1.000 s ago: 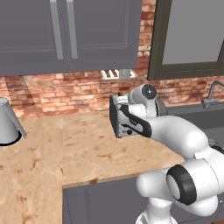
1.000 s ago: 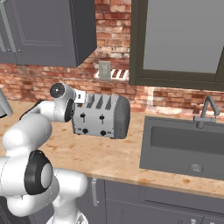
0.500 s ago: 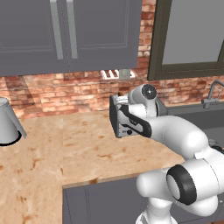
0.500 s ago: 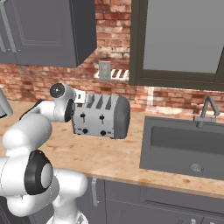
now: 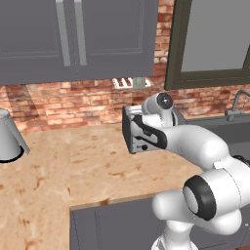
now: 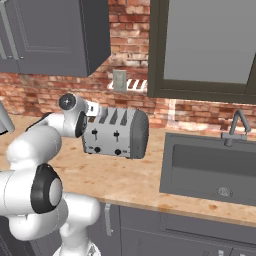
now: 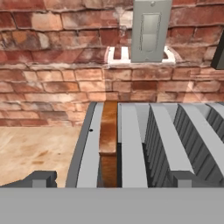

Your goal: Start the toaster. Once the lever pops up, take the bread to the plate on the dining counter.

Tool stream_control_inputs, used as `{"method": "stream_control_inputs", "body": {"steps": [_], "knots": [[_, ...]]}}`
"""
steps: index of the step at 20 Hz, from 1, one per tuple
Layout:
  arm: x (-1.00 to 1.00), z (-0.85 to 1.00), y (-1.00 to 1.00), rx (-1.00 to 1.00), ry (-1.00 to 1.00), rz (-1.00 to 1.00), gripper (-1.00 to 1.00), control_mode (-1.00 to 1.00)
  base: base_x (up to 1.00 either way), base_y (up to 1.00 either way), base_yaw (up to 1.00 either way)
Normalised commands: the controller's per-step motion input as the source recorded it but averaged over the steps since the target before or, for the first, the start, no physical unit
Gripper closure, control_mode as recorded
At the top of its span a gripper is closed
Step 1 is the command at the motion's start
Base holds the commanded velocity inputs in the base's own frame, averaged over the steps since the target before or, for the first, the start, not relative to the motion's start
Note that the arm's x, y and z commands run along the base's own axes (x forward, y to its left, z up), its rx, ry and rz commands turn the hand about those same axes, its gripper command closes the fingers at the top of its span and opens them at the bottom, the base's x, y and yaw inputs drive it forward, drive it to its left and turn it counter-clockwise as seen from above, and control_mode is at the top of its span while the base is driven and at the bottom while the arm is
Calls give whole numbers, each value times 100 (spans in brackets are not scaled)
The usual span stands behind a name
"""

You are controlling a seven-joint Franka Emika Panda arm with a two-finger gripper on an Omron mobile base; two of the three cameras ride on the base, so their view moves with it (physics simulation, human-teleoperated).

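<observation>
The bread (image 7: 108,144) is seen standing on edge in the left slot of the toaster (image 6: 116,133), presumably loaded so that toasting can be started. The toaster is set on the tan surface (image 6: 125,180) near the brick wall, left of the sink (image 6: 212,167). The end effector (image 7: 111,180) is held just above the toaster's near end, fully open and empty, the bread lying directly ahead between its fingertips.

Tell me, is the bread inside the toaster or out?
Inside: the bread sits edge-up in a slot of the toaster, its brown crust showing.
</observation>
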Motion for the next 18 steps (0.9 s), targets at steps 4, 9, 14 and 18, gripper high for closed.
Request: {"method": "stream_control_inputs", "body": {"steps": [4,9,14,18], "knots": [[28,-1,0,0,0,0,-100,-100,0,0,0],[11,-7,0,0,0,0,-100,-100,0,0,0],[0,-12,0,0,3,0,-100,-100,0,0,0],[0,-9,0,0,7,0,-100,-100,0,0,0]]}}
